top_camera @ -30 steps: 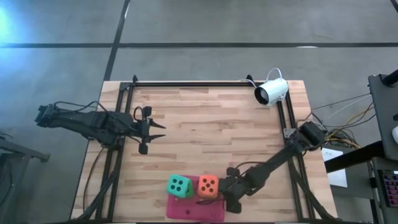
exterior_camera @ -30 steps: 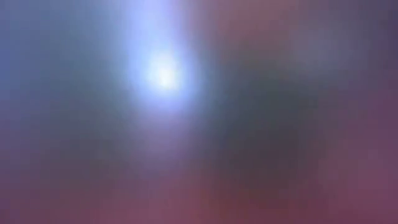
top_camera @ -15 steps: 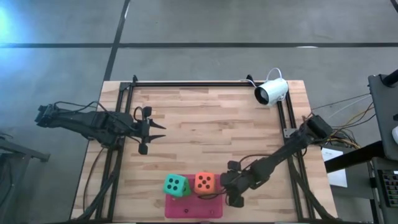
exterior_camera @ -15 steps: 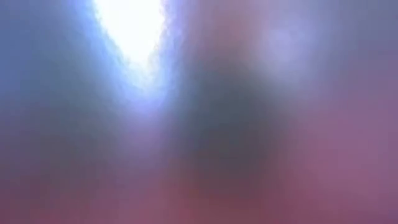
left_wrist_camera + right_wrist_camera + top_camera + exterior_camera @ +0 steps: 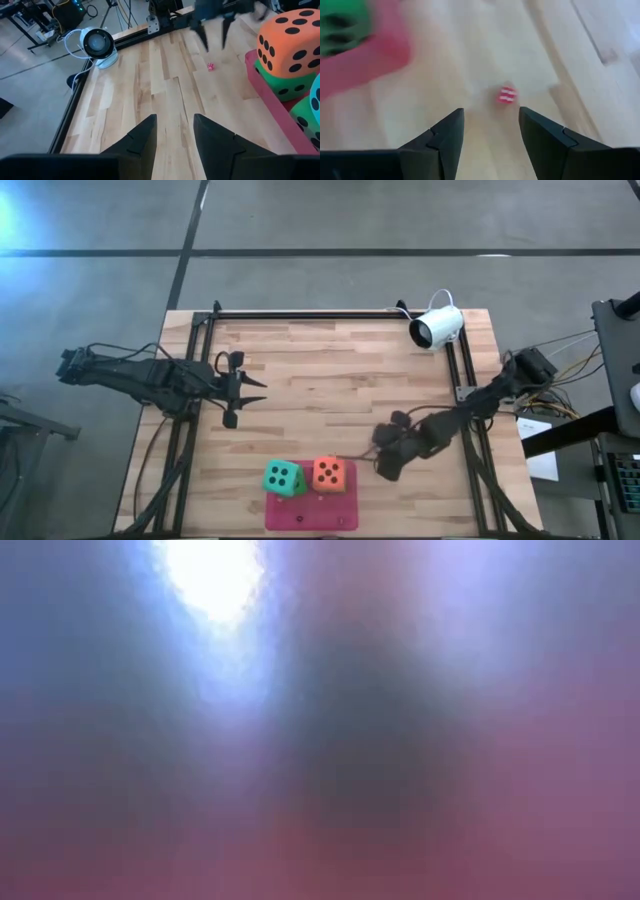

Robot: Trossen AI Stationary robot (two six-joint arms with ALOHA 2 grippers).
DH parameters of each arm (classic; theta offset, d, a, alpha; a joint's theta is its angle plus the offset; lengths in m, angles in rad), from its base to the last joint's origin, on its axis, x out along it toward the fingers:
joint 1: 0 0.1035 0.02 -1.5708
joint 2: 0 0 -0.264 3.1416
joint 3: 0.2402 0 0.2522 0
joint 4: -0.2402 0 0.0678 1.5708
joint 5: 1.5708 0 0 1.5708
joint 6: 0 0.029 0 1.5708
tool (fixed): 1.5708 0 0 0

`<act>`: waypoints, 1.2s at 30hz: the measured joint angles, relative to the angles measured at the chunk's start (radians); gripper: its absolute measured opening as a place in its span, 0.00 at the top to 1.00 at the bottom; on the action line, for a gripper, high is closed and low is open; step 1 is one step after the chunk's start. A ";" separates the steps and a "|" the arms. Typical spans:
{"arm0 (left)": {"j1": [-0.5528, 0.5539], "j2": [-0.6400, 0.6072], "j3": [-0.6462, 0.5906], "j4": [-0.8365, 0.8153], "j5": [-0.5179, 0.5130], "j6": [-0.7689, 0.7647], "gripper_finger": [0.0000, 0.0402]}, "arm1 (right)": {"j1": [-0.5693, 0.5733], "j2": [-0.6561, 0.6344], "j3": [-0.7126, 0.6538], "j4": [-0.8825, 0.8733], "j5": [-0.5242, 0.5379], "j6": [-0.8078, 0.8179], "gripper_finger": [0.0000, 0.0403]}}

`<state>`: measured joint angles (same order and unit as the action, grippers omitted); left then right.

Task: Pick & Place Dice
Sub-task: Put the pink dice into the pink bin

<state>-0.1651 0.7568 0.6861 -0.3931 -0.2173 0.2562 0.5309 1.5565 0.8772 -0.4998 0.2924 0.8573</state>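
High view: right pincer point(image 5: 386, 455) spread, empty, beside orange-red die point(image 5: 329, 474) stacked on pink mat point(image 5: 345, 516).

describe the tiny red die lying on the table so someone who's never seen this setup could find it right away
Start at the flat pink rectangular mat on the near edge of the wooden table, which carries the big stacked dice. On bare wood beside it, toward the right gripper, lies the tiny red cube. It alone is far smaller than the big orange-red die.

Blurred wash of blue and pink, bright white glare — nothing discernible
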 joint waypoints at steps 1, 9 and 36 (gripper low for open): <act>0.000 0.000 0.000 0.001 0.000 0.000 0.67 | -0.012 -0.001 -0.015 0.008 0.000 0.041 0.54; 0.000 0.000 0.000 0.001 0.000 0.000 0.68 | -0.058 0.033 -0.016 0.022 -0.001 0.119 0.54; -0.001 0.000 0.000 -0.002 0.000 0.000 0.68 | -0.073 0.152 -0.028 0.092 0.018 0.123 0.55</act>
<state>-0.1658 0.7567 0.6861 -0.3953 -0.2169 0.2562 0.4576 1.7088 0.8490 -0.4073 0.3101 0.9805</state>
